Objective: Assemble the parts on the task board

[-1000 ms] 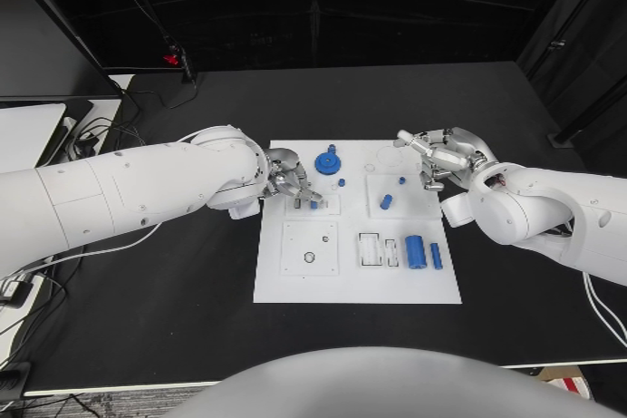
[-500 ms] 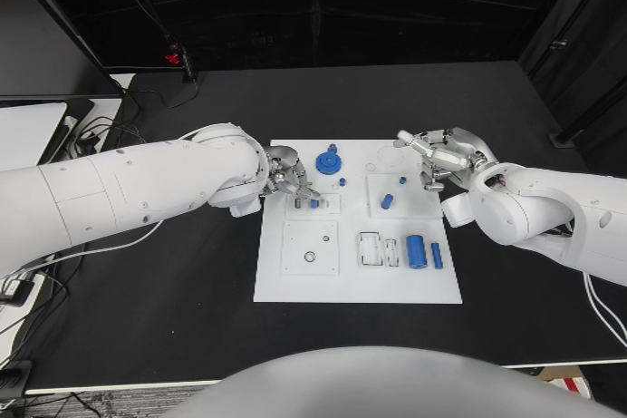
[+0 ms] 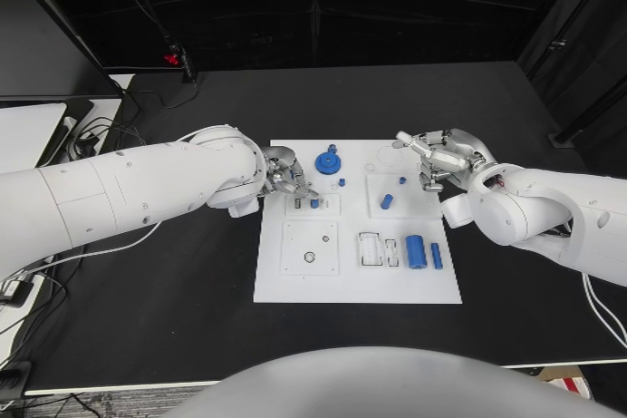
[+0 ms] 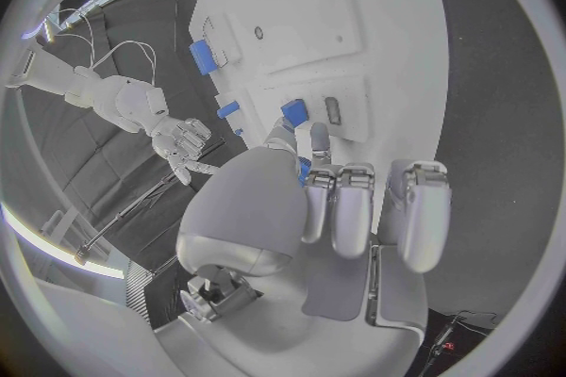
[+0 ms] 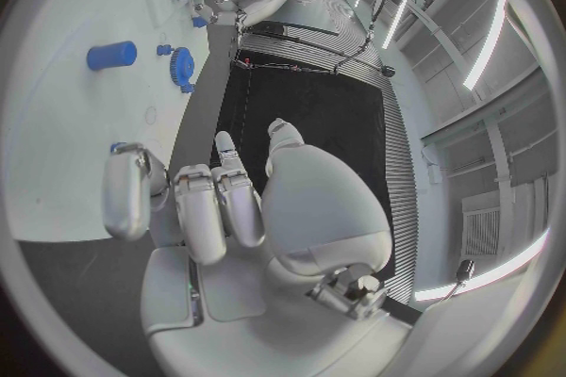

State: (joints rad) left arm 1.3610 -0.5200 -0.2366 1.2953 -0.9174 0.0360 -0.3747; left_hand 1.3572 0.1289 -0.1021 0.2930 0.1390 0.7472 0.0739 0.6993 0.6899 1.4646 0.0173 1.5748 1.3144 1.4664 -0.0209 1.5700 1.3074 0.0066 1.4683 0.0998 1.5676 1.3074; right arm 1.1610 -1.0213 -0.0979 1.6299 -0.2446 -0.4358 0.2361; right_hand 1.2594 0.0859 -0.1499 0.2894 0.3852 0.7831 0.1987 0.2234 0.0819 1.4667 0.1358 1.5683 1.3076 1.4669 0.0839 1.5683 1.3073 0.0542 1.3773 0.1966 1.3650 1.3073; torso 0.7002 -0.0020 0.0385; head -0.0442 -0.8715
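1. Board status – white task board (image 3: 355,282) lay mid-table, with several blue parts on it: a gear (image 3: 328,162) near the far edge, a small peg (image 3: 387,201) lying loose at the centre right, a fat cylinder (image 3: 414,251) and a slimmer bar (image 3: 435,256) side by side at the near right.
2. Left hand (image 3: 290,182) hovered over the board's far-left corner, fingers curled down around a small blue part (image 3: 315,203) at a rectangular slot – judged pinching it, though the wrist view showed the blue block plainly on the slotted plate, just beyond the thumb tip.
3. Right hand (image 3: 438,160) sat over the board's far-right corner. Fingers were bent with something small and blue at the tips (image 3: 426,175); a blue fleck also showed by one finger (image 5: 118,149) in the right wrist view. Cannot tell whether it was gripping that piece or only above it.
4. Step, as a judgement: the left hand was seating its part into the slot and most of the assembly was not yet done, as loose pieces lay unplaced.
5. Risks:
   - Part tilted in the pinch could jam on the slot edge.
   - Grip was thin, so pressing down might squirt the piece out.
   - Fingers were right by the slot in the head view, so misalignment could go unseen.
   - Loose peg could roll if the board got nudged.
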